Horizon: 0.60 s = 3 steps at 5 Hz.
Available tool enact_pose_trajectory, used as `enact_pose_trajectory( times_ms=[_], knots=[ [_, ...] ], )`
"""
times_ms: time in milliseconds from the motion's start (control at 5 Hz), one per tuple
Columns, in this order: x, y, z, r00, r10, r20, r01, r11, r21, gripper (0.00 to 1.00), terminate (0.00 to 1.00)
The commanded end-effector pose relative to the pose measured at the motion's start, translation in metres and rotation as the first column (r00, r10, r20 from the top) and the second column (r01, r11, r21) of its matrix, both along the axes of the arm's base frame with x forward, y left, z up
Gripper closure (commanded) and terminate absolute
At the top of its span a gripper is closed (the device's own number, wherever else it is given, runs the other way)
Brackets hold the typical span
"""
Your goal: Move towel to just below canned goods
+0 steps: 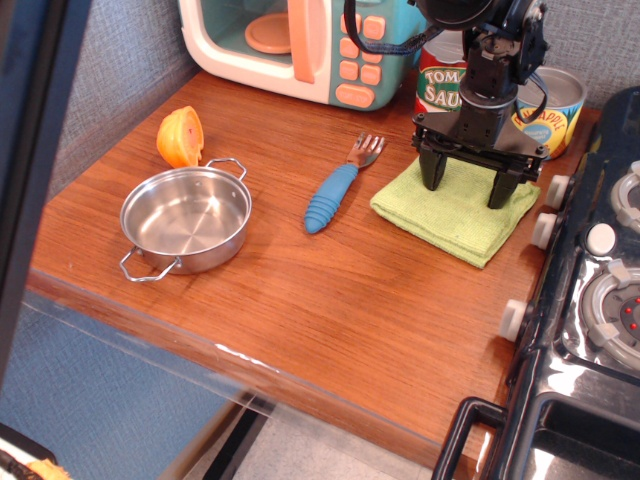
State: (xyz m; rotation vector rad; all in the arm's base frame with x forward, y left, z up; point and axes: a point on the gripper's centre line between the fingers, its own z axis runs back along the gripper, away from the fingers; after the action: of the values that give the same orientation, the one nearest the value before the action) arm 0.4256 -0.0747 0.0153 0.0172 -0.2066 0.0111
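Note:
The lime-green towel [452, 214] lies flat on the wooden counter, just in front of the two cans. The red-and-white tomato sauce can [440, 88] and the yellow-and-blue pineapple slices can [549, 112] stand at the back right, partly hidden by the arm. My gripper [466, 185] points down over the towel's far half, its jaws spread wide, one fingertip [431, 180] near the towel's left part and the other near its right part. Nothing is held between them.
A blue-handled fork [336, 187] lies left of the towel. A steel pan [186, 219] and an orange half [181, 136] sit at the left. A toy microwave [300, 45] stands at the back. A black stove [600, 290] borders the counter on the right.

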Motion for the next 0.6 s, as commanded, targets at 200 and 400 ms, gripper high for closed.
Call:
enact_pose_trajectory(
  times_ms=[200,400],
  knots=[
    [-0.026,-0.003,0.124,0.976,-0.043,0.213,0.054,0.998,-0.045,0.00,0.00],
    [-0.071,0.015,0.127,0.987,-0.048,0.155,0.053,0.998,-0.027,0.00,0.00]
  ],
)
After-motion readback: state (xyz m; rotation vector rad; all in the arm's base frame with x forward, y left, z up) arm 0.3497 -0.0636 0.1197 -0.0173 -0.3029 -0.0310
